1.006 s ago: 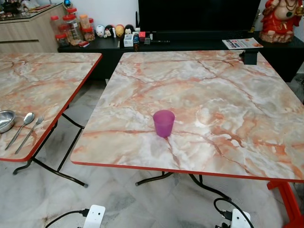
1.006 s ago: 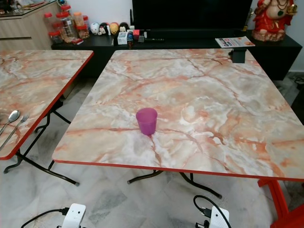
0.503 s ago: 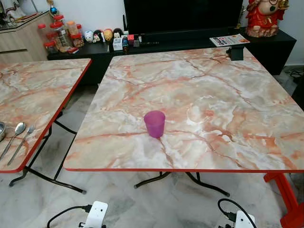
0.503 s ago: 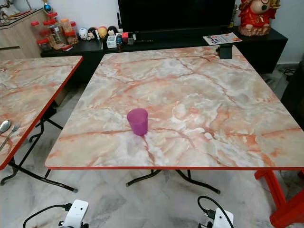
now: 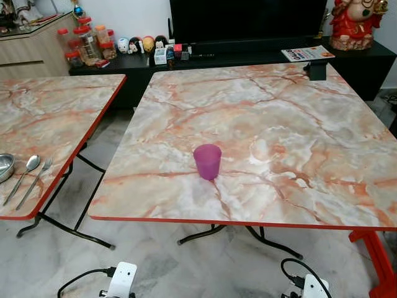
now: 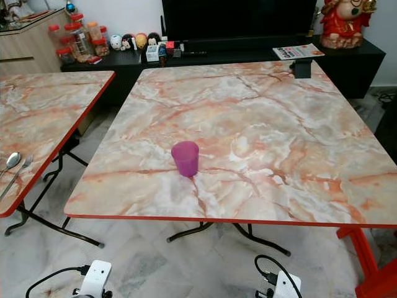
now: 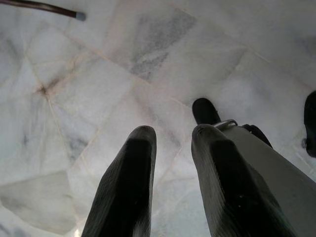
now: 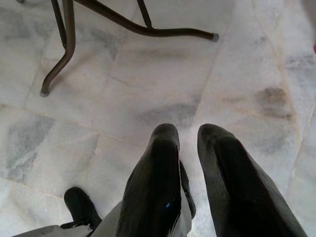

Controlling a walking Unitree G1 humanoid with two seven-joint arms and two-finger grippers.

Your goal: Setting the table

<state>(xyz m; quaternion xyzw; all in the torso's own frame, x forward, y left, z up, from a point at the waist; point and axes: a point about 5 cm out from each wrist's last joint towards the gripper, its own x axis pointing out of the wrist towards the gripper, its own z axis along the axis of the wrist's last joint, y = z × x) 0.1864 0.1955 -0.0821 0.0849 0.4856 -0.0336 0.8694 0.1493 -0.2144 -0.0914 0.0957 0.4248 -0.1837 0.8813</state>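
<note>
A: Largest first. What stood in front?

B: A marble-patterned table with a red edge, square to the robot. A second table of the same make stood to the robot's left, a gap of tiled floor between them.

A: On them?

B: On the near table, one purple cup, upright, towards the front edge, somewhat left of centre. On the left table, at its near corner: a steel bowl, with a spoon and a fork lying just beside it.

A: Arms?

B: Both hung low. Left gripper pointed at the floor, fingers a narrow gap apart, empty. Right gripper likewise, slightly parted, holding nothing.

A: Step in hand?

B: Judged as between fetches: cup placed, bowl and cutlery not yet brought over.

A: Next move?

B: Probably a turn towards the left table, close enough to reach its near corner, then a wider opening for the bowl rim; the flat spoon and fork would need a low, careful pinch
</note>
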